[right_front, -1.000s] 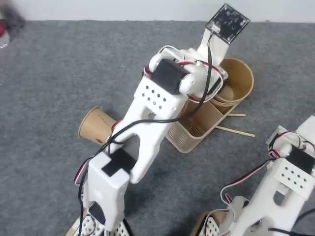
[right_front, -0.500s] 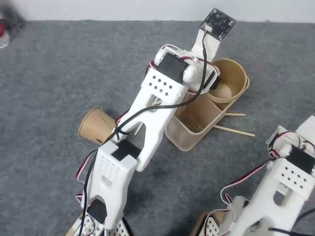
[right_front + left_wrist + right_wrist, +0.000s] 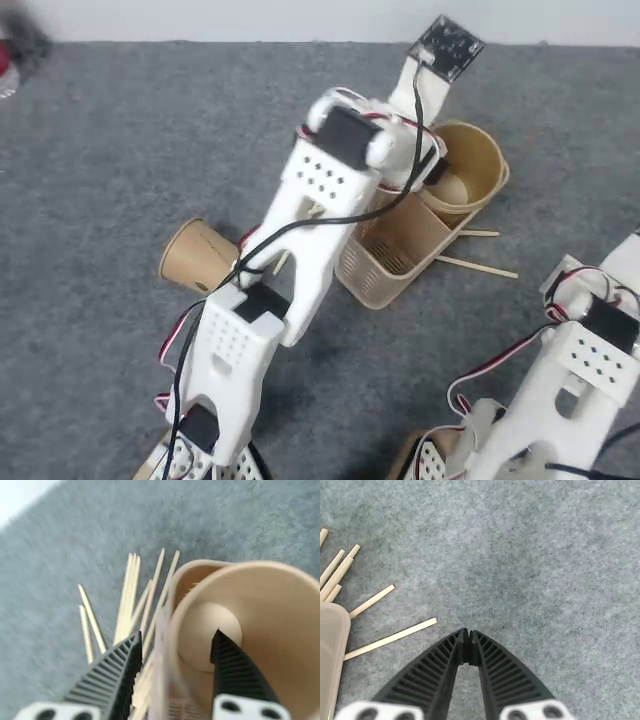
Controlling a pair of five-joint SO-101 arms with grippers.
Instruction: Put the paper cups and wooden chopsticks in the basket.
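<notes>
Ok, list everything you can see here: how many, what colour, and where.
paper cup: one, brown, in the far end of the basket
second paper cup: one, brown, on its side on the carpet
basket: one, beige, on the carpet under the left arm
chopsticks: several, pale wood, on the carpet beside the basket
carpet: one, grey, under everything
left arm: one, white, over the basket
right arm: one, white, near edge
left tool: black, open, straddling the paper cup's rim
right tool: black, shut, above bare carpet
</notes>
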